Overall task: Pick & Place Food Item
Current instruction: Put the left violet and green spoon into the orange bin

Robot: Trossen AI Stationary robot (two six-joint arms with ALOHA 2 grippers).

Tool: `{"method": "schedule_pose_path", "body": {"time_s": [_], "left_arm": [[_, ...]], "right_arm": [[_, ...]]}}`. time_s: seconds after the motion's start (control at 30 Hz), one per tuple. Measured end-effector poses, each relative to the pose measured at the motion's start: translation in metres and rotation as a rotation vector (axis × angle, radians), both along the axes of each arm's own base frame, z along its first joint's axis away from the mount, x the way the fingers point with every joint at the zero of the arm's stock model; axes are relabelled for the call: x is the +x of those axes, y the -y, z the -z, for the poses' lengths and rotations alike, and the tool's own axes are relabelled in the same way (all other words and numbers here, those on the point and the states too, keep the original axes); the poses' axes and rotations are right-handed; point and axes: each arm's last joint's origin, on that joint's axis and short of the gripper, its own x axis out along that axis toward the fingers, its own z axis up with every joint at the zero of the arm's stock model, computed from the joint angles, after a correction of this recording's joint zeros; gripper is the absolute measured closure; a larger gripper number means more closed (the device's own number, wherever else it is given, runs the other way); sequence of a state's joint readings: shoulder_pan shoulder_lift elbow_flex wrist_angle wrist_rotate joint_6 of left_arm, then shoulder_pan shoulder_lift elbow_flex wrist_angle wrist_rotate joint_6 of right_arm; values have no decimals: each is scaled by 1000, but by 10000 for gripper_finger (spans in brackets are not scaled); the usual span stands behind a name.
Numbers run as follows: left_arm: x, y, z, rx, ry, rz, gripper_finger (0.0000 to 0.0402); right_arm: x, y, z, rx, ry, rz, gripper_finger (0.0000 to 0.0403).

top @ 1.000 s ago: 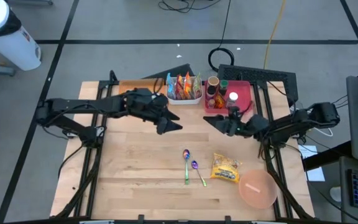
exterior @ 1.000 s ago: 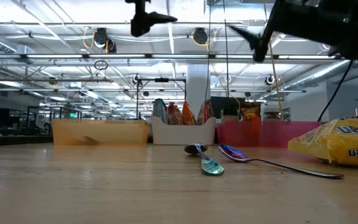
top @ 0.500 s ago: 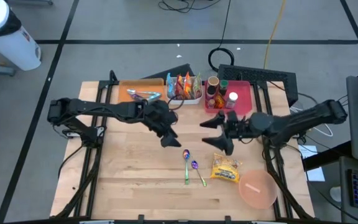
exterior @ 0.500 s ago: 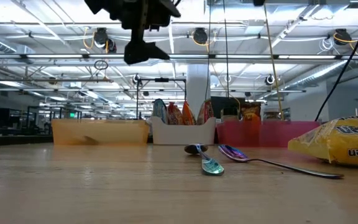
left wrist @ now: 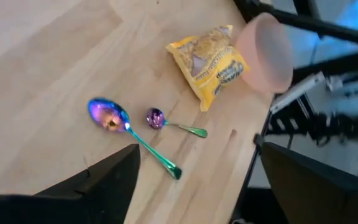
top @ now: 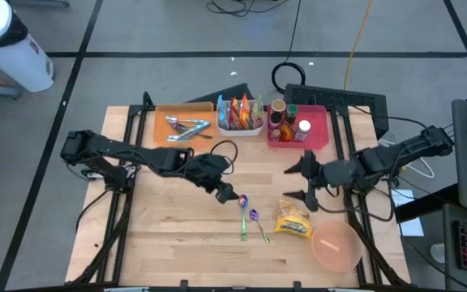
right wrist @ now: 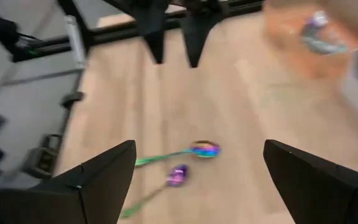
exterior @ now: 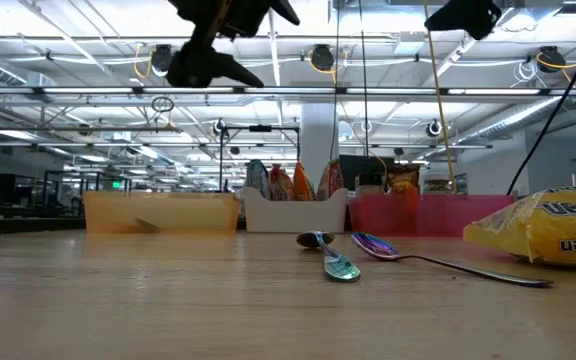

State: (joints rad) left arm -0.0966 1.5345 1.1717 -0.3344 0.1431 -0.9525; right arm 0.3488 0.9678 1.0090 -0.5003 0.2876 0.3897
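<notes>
- Low view, nearest: yellow snack bag (exterior: pixel 558 228) at the edge, cut off by the frame; only part of its print reads.
- Two iridescent spoons (exterior: pixel 340 260) lie mid-desk beside the bag, bowls away from the camera.
- Both arms come in from above in this view, bodies mostly cropped out.
- High view: snack bag (top: pixel 293 219) lies flat on the wooden desk (top: pixel 177 243), just beside the pink bowl (top: pixel 336 246); not held.
- Left end effector (top: pixel 226 193) hangs over the larger spoon's bowl, fingers spread, nothing in them; contact with the spoon hard to judge.
- Right end effector (top: pixel 304 182) sits near the bag, above it, jaws wide apart, empty.
- Right wrist view is motion-blurred; spoons (right wrist: pixel 185 162) readable, far bin not.
- Far edge: orange tray (top: pixel 183 123) with utensils, white bin (top: pixel 242 115) of packets, red bin (top: pixel 300 126) with bottles; contents too small to name.
</notes>
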Motion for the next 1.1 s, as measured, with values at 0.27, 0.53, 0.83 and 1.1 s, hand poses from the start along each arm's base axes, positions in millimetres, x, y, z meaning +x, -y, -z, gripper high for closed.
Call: {"method": "schedule_pose_path", "body": {"time_s": [0.27, 0.53, 0.83, 1.1], "left_arm": [[0, 34, 9, -97, -49, -231, 119], [22, 62, 60, -183, -174, -279, 128], [45, 75, 108, -285, -207, -304, 128], [48, 70, 120, -187, -180, -407, 128]], "right_arm": [[-2, -30, 58, 170, 158, -96, 58], [-8, -36, 90, 306, 223, -72, 58], [-11, -40, 91, 278, 234, -65, 58], [-12, -40, 91, 296, 227, -60, 58]]}}
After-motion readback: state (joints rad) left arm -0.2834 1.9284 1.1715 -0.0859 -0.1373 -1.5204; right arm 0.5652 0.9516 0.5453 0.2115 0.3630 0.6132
